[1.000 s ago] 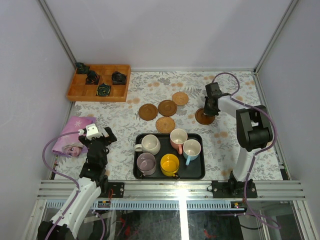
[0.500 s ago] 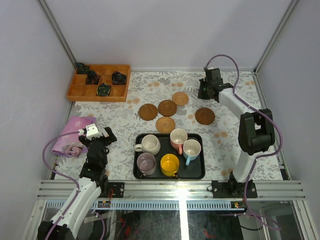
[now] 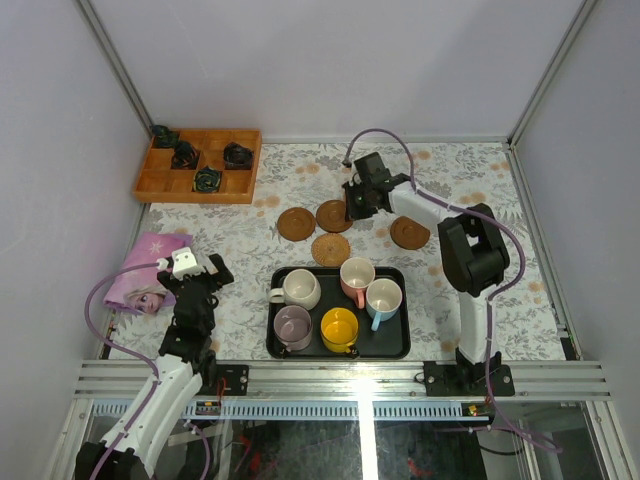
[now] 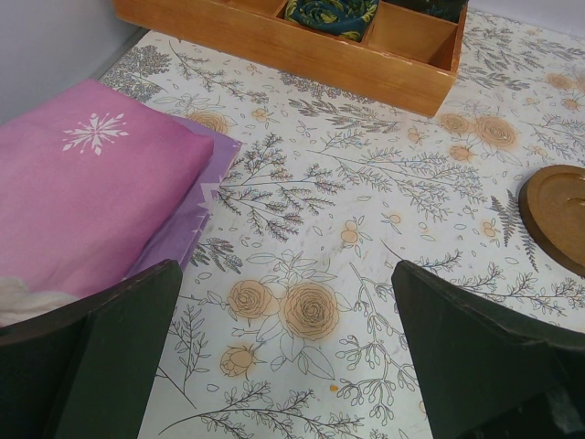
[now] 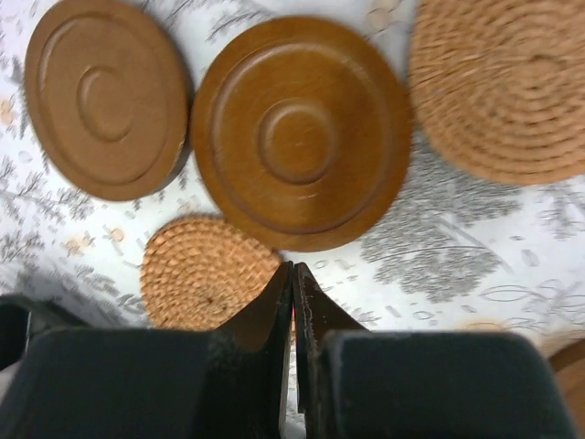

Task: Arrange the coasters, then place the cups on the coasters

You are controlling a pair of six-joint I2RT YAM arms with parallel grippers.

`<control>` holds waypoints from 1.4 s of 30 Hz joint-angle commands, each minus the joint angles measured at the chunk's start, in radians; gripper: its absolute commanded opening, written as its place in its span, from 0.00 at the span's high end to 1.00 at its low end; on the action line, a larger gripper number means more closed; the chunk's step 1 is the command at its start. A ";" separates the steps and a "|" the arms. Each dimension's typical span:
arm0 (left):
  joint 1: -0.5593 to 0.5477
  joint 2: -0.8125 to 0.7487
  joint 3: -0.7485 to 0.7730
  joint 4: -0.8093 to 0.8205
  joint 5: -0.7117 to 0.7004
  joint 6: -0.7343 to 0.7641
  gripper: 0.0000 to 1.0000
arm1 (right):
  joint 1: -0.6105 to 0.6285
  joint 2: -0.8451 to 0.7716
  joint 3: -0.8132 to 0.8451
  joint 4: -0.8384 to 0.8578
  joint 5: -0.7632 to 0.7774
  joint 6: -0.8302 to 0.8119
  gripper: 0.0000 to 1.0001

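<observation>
Four brown coasters show from above: one at the right (image 3: 409, 232), two wooden ones (image 3: 296, 223) (image 3: 334, 215) and a woven one (image 3: 330, 249). My right gripper (image 3: 356, 204) hovers shut and empty at the back of this cluster. Its wrist view has the tips (image 5: 294, 271) just below a wooden coaster (image 5: 302, 133), beside a woven one (image 5: 208, 273), with another woven one (image 5: 507, 82) at upper right. Five cups stand in the black tray (image 3: 338, 355): cream (image 3: 298, 288), pink-handled (image 3: 356, 275), blue-handled (image 3: 383, 297), lilac (image 3: 292, 324), yellow (image 3: 339, 327). My left gripper (image 3: 205, 270) (image 4: 288, 366) is open over bare cloth.
A wooden compartment box (image 3: 198, 165) (image 4: 302, 37) with dark items sits at the back left. A pink folded cloth (image 3: 148, 272) (image 4: 82, 192) lies beside my left gripper. Frame posts and walls close in the flowered tabletop.
My right arm left the right-hand coaster, swung to the back, then moved left over the coaster cluster, staying shut. The left arm has not moved.
</observation>
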 commanded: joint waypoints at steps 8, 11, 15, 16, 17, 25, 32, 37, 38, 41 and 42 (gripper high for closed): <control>-0.006 -0.003 -0.038 0.058 -0.026 -0.009 0.00 | 0.115 0.006 -0.015 -0.072 -0.060 -0.020 0.95; -0.004 -0.002 -0.037 0.057 -0.025 -0.009 0.00 | 0.127 0.008 -0.029 -0.081 -0.063 -0.015 0.95; -0.004 -0.003 -0.038 0.057 -0.025 -0.009 0.00 | 0.134 0.013 -0.054 -0.097 -0.069 0.003 0.95; -0.004 -0.003 -0.037 0.057 -0.025 -0.009 0.00 | 0.135 0.011 -0.062 -0.100 -0.069 0.008 0.95; -0.004 -0.003 -0.038 0.058 -0.026 -0.009 0.00 | 0.134 0.012 -0.071 -0.105 -0.069 0.009 0.95; -0.004 0.000 -0.038 0.060 -0.027 -0.009 0.00 | 0.131 0.023 -0.104 -0.172 0.075 0.021 0.96; -0.020 0.091 0.137 -0.107 -0.202 -0.072 0.00 | 0.061 0.046 -0.095 -0.246 0.171 0.083 0.96; -0.104 0.175 0.253 -0.073 -0.216 0.055 0.00 | 0.012 -0.007 -0.146 -0.217 0.180 0.082 0.96; -0.128 0.195 0.275 -0.053 -0.218 0.087 0.00 | 0.010 -0.014 -0.150 -0.210 0.177 0.074 0.96; -0.172 0.282 0.352 -0.014 -0.166 0.127 0.00 | 0.010 -0.022 -0.140 -0.186 0.125 0.050 0.96; -0.177 0.315 0.377 -0.004 -0.137 0.121 0.00 | 0.010 -0.023 -0.133 -0.178 0.104 0.044 0.96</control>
